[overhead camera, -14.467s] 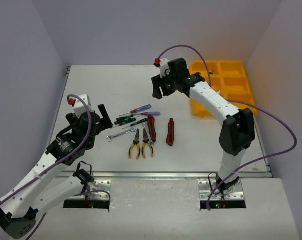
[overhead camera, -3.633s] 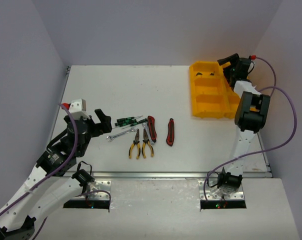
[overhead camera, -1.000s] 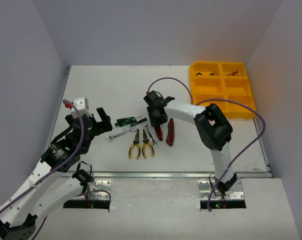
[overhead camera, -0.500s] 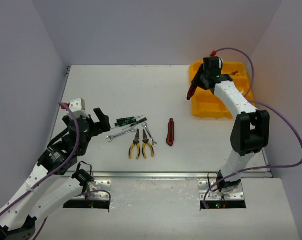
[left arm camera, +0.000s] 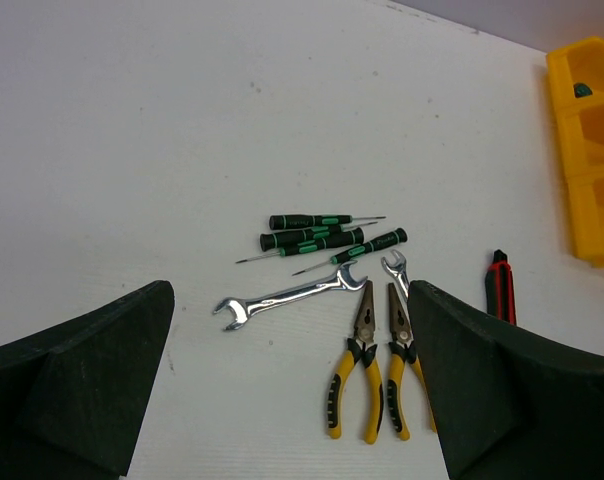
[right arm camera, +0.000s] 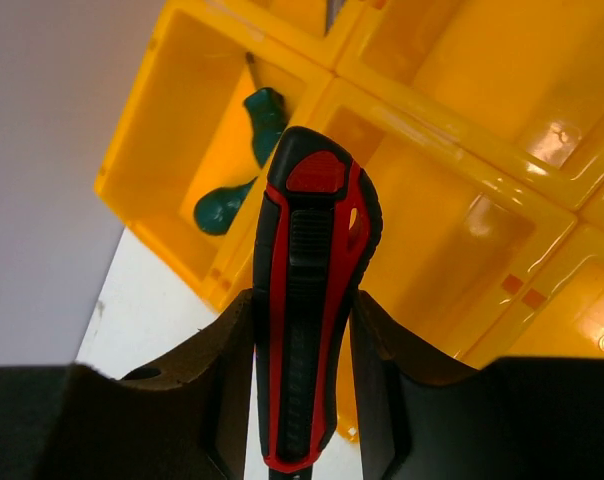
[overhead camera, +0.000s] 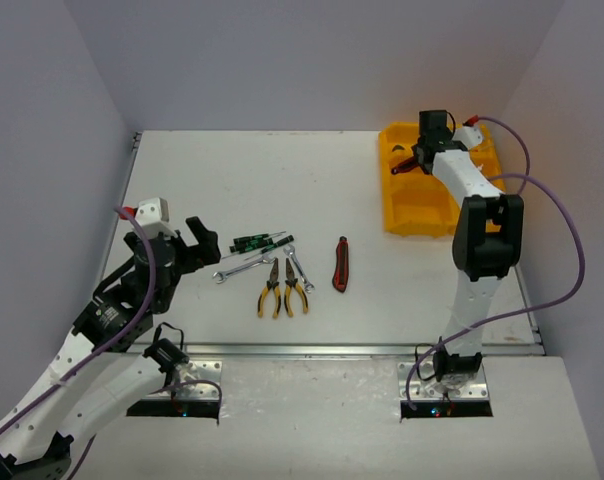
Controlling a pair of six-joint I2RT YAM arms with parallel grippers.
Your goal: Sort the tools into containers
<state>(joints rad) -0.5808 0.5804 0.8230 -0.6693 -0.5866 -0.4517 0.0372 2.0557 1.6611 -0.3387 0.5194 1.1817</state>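
My right gripper (overhead camera: 419, 160) is shut on a red-and-black cutter (right arm camera: 310, 300) and holds it above the left column of the yellow tray (overhead camera: 417, 210), over the middle compartment (right arm camera: 452, 250). A green-handled screwdriver (right arm camera: 244, 155) lies in the far left compartment. My left gripper (overhead camera: 195, 243) is open and empty, hovering left of the tools. On the table lie green screwdrivers (left arm camera: 317, 235), a long wrench (left arm camera: 290, 297), a small wrench (left arm camera: 394, 268), two yellow pliers (left arm camera: 357, 375) and the second cutter (overhead camera: 341, 263). Red and blue screwdrivers are not visible.
The tray (left arm camera: 590, 180) stands at the table's far right corner, near the right wall. My right arm (overhead camera: 479, 215) reaches over the tray's right column and hides it. Bare white table (overhead camera: 232, 175) spreads behind the tools.
My right gripper has lifted one cutter from the table and carried it right, from among the tools to over the tray's left column. The left arm has barely moved.
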